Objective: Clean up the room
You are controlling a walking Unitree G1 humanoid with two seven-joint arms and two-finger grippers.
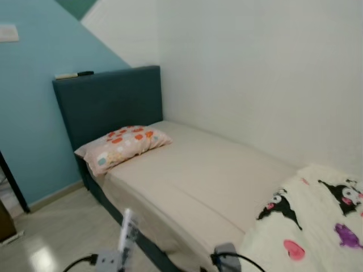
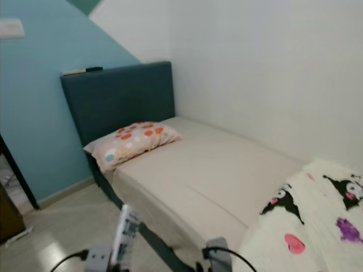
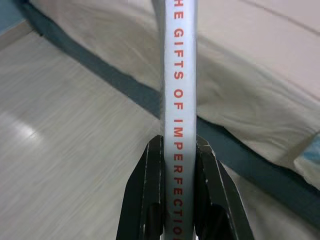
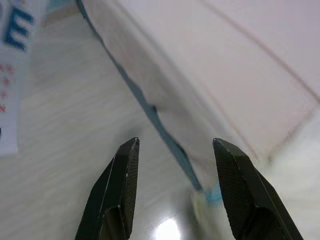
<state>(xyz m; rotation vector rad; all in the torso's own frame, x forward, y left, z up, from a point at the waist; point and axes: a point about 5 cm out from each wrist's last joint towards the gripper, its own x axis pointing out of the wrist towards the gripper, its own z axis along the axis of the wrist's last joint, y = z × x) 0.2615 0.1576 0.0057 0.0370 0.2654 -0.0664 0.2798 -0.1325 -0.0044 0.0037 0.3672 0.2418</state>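
The left gripper (image 3: 179,150) was clamped on a thin white book with red spine lettering (image 3: 179,80), its two black fingers (image 3: 152,200) pressing the book from either side. In the head views the book (image 1: 128,232) stood upright at the lower edge of the picture, above the pale wood-look floor (image 1: 57,232) and just beside the bed's near side. The right gripper (image 4: 175,150) hung with its fingers spread apart and nothing between them, over the floor next to the dark teal bed base (image 4: 150,112).

The single bed with a beige fitted sheet (image 1: 210,175) stood in the corner against the white wall (image 1: 261,73), its dark teal upholstered headboard (image 1: 108,102) against the light blue wall (image 1: 28,113). A pink pillow with orange and white dots (image 1: 122,144) lay at the head end. A white blanket printed with black cartoon figures (image 1: 317,226) was bunched at the foot end. Two small flat objects (image 1: 74,75) rested on top of the headboard; what they were could not be told
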